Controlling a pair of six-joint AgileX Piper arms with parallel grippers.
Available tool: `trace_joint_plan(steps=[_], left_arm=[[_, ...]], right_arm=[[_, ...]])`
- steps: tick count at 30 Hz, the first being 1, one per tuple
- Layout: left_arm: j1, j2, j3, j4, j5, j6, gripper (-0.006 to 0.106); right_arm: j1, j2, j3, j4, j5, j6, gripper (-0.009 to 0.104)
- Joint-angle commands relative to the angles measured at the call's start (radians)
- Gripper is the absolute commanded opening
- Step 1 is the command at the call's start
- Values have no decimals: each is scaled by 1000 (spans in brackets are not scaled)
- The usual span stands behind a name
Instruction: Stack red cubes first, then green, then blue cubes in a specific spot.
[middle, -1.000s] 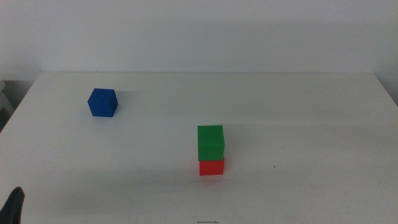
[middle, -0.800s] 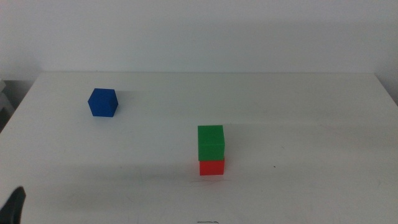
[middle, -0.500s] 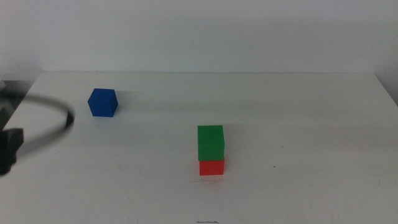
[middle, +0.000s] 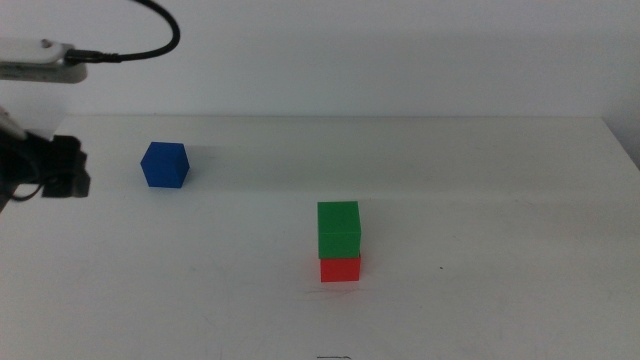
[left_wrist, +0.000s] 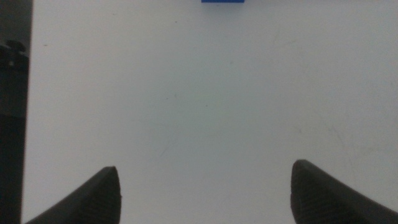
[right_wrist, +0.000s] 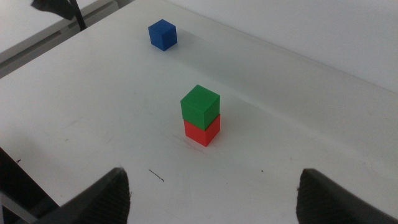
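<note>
While our left pincer (left_wrist: 205, 190) hangs over bare desk (middle: 480, 180) with its jaws spread wide and nothing between them, we record it as released and empty. It sits at the desk's left side, near the blue cube (middle: 165, 165) but not touching it; in the left wrist view only a sliver of that cube shows, beyond the jaws. We judge the wide spread a preparation for straddling the cube.

Right pincer (right_wrist: 214, 193): released, jaws far apart, empty, waiting back from the desk and out of the middle view. Its camera looks over the whole layout.

Green cube (middle: 339, 229): resting squarely on the red cube (middle: 341, 269), faces roughly aligned, the pair standing near the middle of the desk, toward the front. We take that footing as the chosen spot, the red one being lowest as the order demands.

Blue cube: alone, flat on the desk, far left and toward the back, well apart from the pair. One item outstanding, in our judgement: it goes on top of the green. The lower two look steady, though a careless placement could nudge them.
</note>
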Motion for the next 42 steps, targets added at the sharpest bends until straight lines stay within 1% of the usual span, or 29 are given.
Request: trace_joint_plan(steps=[1,7,9,20,23,26,32,40,42], left_arm=[[0,26,-59,-19,-38,-25,93],[0,167,-113,-24,-150,-37,93],[0,215,-155,-31,-146,-39,93],[-42,611,-635,-32,18,35,93],[-47,713,-745,-60,52,54,93],[-52,792,-828,-62,72,57,93],[-52,896,-892,-65,46,57,93],[-52,956,-893,-65,-6,56,93],[-52,967,-893,-65,-8,57,91]], right_arm=[[2,5,-20,-28,-64,-10,79],[2,5,-20,-28,-64,-10,79],[2,5,-20,-28,-64,-10,79],[2,5,-20,-28,-64,-10,79],[2,5,-20,-28,-64,-10,79],[2,5,-20,-28,-64,-10,79],[2,5,-20,-31,-64,-10,79],[2,5,-20,-31,-64,-10,79],[2,5,-20,-31,-64,-10,79]])
